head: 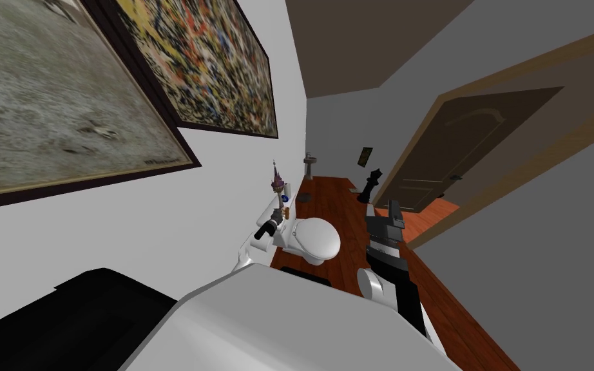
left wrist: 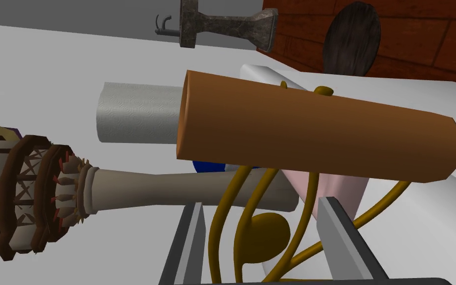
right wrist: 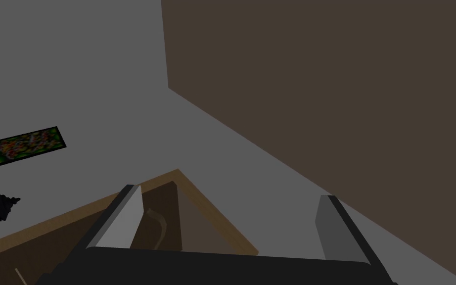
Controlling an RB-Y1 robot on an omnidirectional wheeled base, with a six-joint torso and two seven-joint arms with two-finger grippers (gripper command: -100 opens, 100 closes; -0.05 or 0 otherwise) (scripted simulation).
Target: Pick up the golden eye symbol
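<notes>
Head view: my left arm reaches to the white top behind the toilet (head: pixel 318 239) lid. The left pincer (head: pixel 277 219) sits low among the small things there, right under a spired tower figurine (head: pixel 277 180). The golden eye symbol is too small here to make out. The right pincer (head: pixel 393 209) hangs well apart over the wood floor (head: pixel 334 193), so the left arm is plainly the nearer one.

Left wrist view: the golden eye symbol (left wrist: pixel 264 235) lies straight ahead, between the spread fingers (left wrist: pixel 192 237). Its gold strands run lengthwise, away from the pincer's body and under a brown bar (left wrist: pixel 316 133) lying crosswise. A small gold loop shows beyond that bar. The jaws straddle the symbol and look not yet closed; I judge a straight squeeze would catch the strands. The figurine's beige stem (left wrist: pixel 172 188) lies crosswise just beside one finger. A grey paper roll (left wrist: pixel 138 118) sits farther off. I can read no writing or label.

Right wrist view: that pincer's fingers (right wrist: pixel 123 217) stand spread wide, holding nothing.
</notes>
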